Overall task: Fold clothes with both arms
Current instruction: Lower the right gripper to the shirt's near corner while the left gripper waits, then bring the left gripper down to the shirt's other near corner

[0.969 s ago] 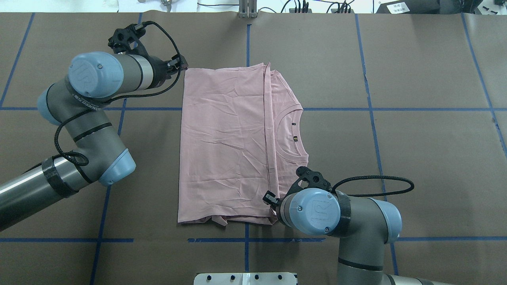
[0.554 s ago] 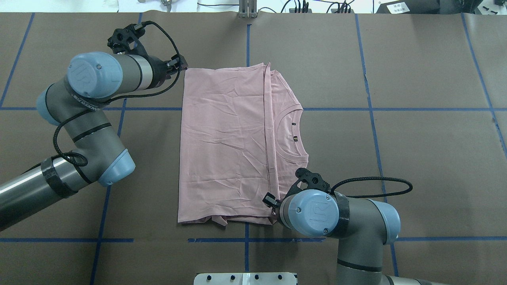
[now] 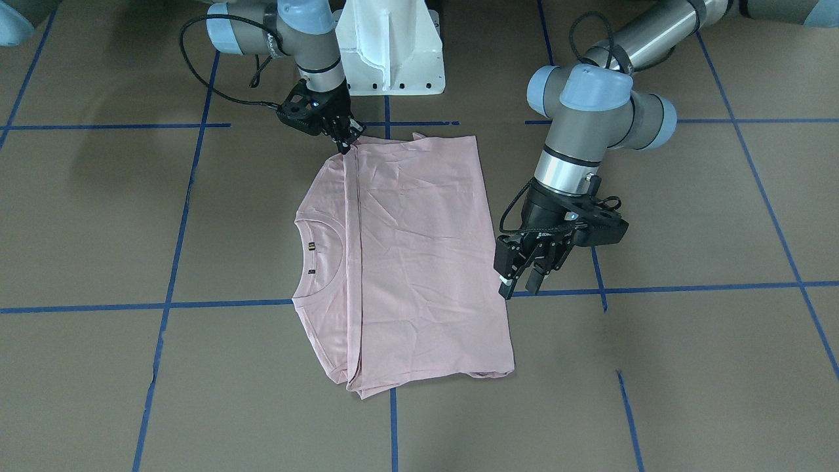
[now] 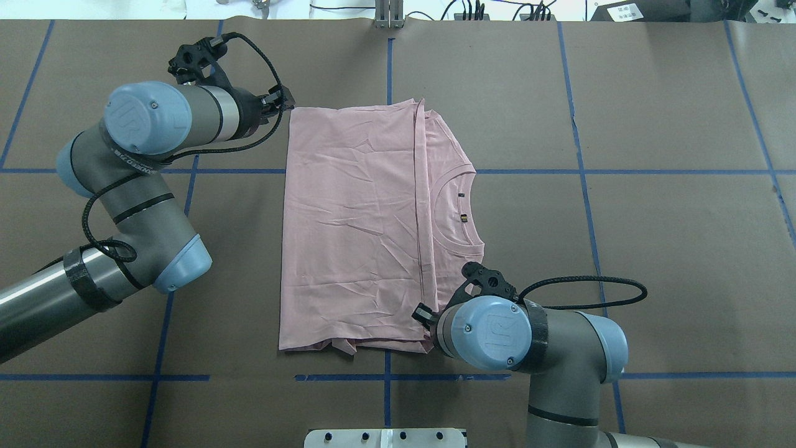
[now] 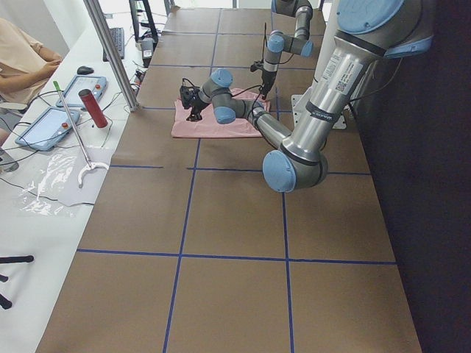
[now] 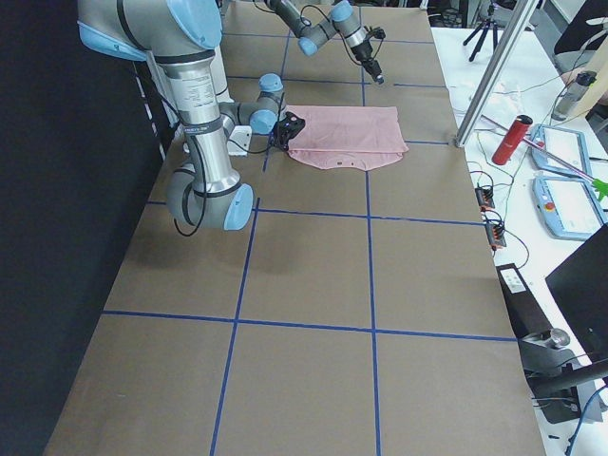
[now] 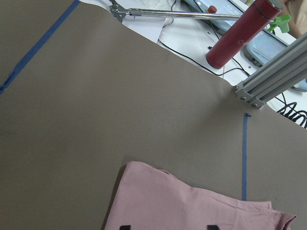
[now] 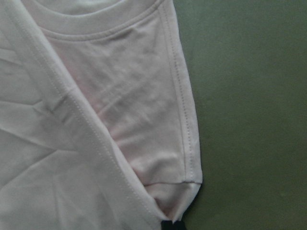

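The pale pink T-shirt (image 4: 354, 230) lies flat on the brown table, folded over so that the plain back covers most of it. The ribbed collar (image 4: 457, 208) shows at the right. My left gripper (image 4: 281, 102) hovers at the shirt's far left corner. In the front-facing view it (image 3: 522, 285) is open and empty beside the shirt's edge. My right gripper (image 3: 345, 139) sits at the near right corner of the shirt (image 3: 419, 255), shut on the fold's edge. In the right wrist view the sleeve hem (image 8: 189, 182) runs into the closed tips.
The white pedestal base (image 3: 390, 49) stands at the near table edge. An aluminium post (image 4: 388, 14) rises at the far edge. Beyond it are a red bottle (image 7: 242, 36), cables and tablets. Blue tape lines (image 4: 584, 186) cross the table.
My right arm has shifted only slightly. My left gripper has stayed by the shirt's corner. The shirt has not moved.
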